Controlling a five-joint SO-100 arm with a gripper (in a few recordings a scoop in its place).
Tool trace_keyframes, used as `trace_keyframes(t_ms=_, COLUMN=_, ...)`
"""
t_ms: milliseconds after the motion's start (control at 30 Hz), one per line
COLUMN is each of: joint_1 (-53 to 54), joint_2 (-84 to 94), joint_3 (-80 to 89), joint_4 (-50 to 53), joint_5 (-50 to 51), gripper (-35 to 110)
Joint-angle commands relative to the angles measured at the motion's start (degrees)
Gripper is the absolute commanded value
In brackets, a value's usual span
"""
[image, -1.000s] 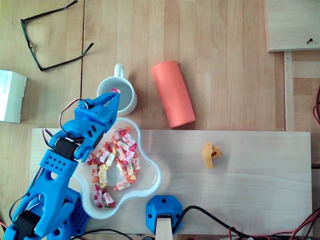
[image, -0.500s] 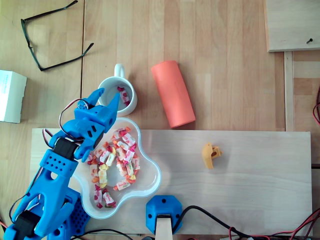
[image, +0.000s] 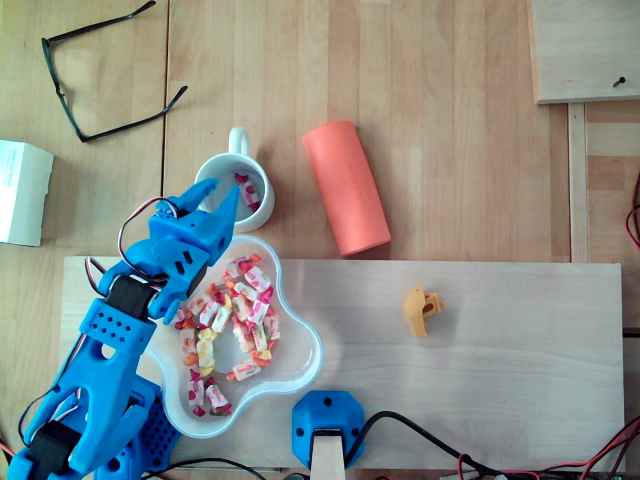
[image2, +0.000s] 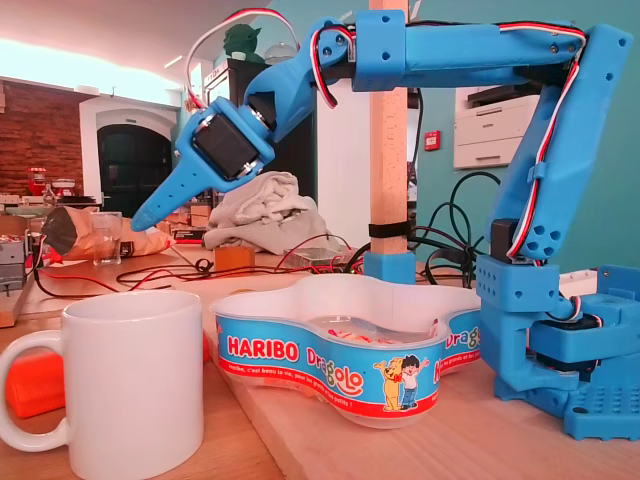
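Shows hand (image: 222, 190) released and spread above mug (image: 268, 200), no longer pinching candy (image: 247, 190) as 1 second ago. Finds that candy now lying inside mug, next to bowl (image: 300, 345) of sweets. Marks this drop as done.

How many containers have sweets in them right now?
2: the white mug at the tips of the open claw, and the Haribo tub on the wooden board. The claw hides part of the mug's inside.
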Motion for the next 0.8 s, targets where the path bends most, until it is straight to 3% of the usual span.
trace_keyframes(t_ms=0, joint_1=0.62, joint_2=1.41, joint_3=-2.46, joint_4=-0.70, joint_5=0.00, gripper=-4)
trace_keyframes(t_ms=133, joint_1=0.62, joint_2=1.41, joint_3=-2.46, joint_4=-0.70, joint_5=1.58, gripper=-2)
trace_keyframes(t_ms=267, joint_1=0.44, joint_2=1.32, joint_3=-2.99, joint_4=-0.70, joint_5=13.97, gripper=-2)
trace_keyframes(t_ms=567, joint_1=-12.22, joint_2=1.58, joint_3=-2.99, joint_4=-1.05, joint_5=65.74, gripper=-2)
trace_keyframes(t_ms=767, joint_1=-18.90, joint_2=1.67, joint_3=-1.67, joint_4=-10.02, joint_5=101.78, gripper=-2)
